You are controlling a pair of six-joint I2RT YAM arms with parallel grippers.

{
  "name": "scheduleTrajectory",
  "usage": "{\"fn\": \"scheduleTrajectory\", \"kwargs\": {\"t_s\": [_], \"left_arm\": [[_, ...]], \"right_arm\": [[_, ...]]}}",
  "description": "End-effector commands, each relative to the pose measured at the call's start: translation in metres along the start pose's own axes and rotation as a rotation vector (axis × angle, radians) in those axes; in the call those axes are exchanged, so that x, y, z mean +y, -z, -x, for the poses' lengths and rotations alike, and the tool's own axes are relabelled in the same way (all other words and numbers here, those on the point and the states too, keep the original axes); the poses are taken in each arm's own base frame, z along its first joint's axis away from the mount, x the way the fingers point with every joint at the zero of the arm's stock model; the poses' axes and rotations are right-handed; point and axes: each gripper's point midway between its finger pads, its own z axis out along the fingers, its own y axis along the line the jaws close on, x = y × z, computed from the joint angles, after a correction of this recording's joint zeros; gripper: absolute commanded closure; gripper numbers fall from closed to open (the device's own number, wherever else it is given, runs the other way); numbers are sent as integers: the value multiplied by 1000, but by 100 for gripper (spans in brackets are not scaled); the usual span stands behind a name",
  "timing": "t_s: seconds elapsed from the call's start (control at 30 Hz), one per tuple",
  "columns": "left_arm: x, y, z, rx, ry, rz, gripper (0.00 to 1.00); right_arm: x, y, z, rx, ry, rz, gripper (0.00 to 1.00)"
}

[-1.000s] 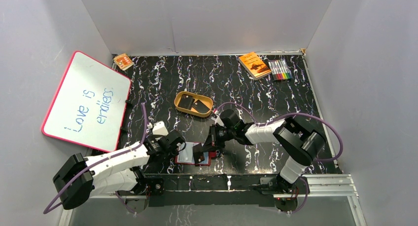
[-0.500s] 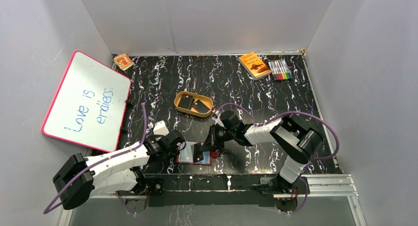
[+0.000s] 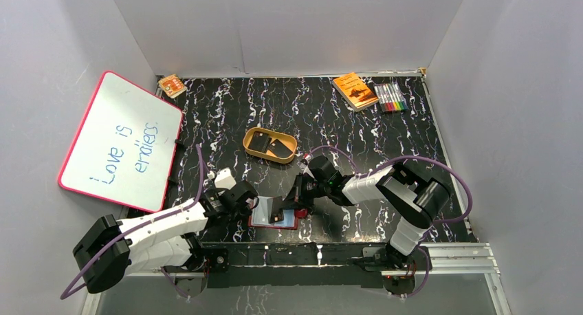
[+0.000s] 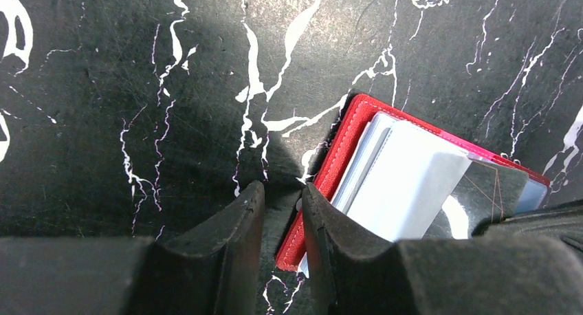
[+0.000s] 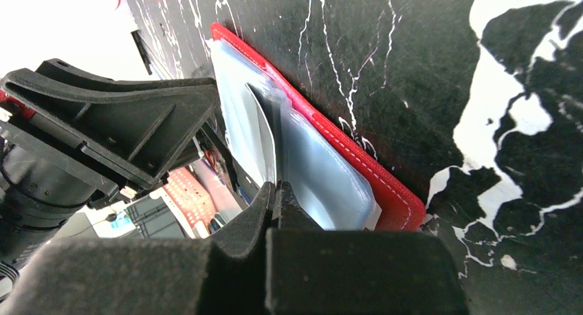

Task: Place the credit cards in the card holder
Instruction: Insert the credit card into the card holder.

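Tools of both arms meet over the card holder, which lies open and flat on the tabletop at its near edge, between the two arm bases. Its long axis goes roughly left to right, and the grey-blue clear pockets face up.

The left tool stands at the left end of the card holder. Its jaws are only a little apart, with the red corner showing in the gap; I judge it is steadying the holder and not gripping it.

The right tool comes from the right end with its jaws together on a thin sheet. From the left wrist view I take this sheet for a credit card, dark and glossy, with its left part already under a clear pocket. So the next push should go to the left, along the long axis, against the left tool.

Further away, in the middle of the tabletop, a tan dish holds two more credit cards, lying flat side by side. The right tool seems slightly nearer to it.

At the far right edge lie an orange booklet and a pack of markers. A whiteboard leans at the left.
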Motion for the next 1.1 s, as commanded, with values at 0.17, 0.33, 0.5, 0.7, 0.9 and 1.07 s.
{"fn": "scheduleTrajectory", "kwargs": {"t_s": [0.17,0.33,0.5,0.7,0.9,1.07], "left_arm": [[18,-3,-31,127,-10,29,75],[15,-3,-31,129,-5,18,76],[12,-5,-31,126,9,8,76],[13,-4,-32,127,24,1,76],[15,-5,-34,127,45,2,76],[20,-6,-34,121,64,11,76]], "right_arm": [[-13,-4,9,-87,-33,-62,100],[-10,-10,4,-83,-29,-68,100],[-6,-15,-2,-75,-18,-73,100],[-6,-14,-7,-81,-12,-81,100],[-4,-16,-14,-74,-9,-80,100],[-6,-11,-17,-79,-18,-80,100]]}}
